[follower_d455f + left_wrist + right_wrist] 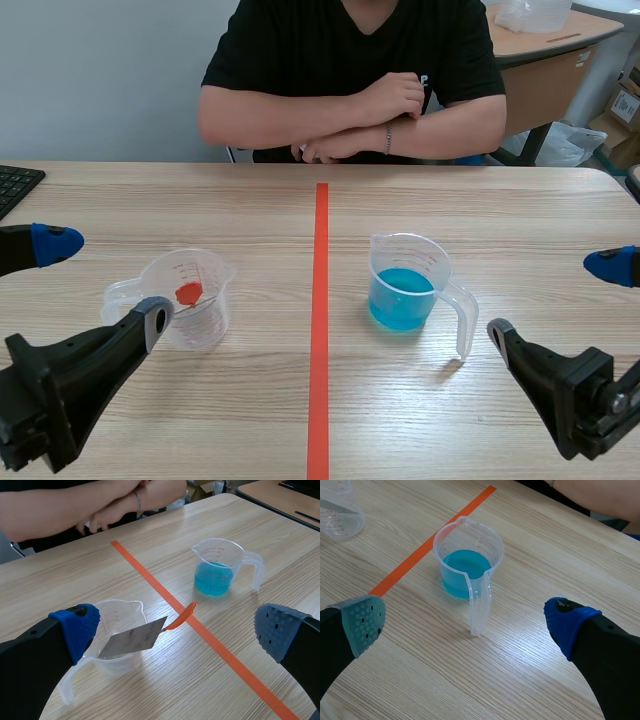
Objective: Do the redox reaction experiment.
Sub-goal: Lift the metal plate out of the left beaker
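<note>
A clear measuring cup (190, 298) (117, 635) stands left of the orange tape line; a grey metal strip with an orange-red end (145, 634) (189, 293) leans in it. Another clear cup holding blue liquid (405, 290) (216, 570) (466, 565) stands right of the line, its handle toward my right gripper. My left gripper (95, 282) (175, 630) is open, low at the table's left, with the strip's cup just ahead between its fingers but untouched. My right gripper (560, 300) (465, 625) is open, near the blue cup's handle (479, 605), holding nothing.
A person sits across the table with forearms folded (350, 125) on the far edge. A black keyboard corner (15, 185) lies at the far left. The orange tape line (320, 330) runs down the wooden table's middle.
</note>
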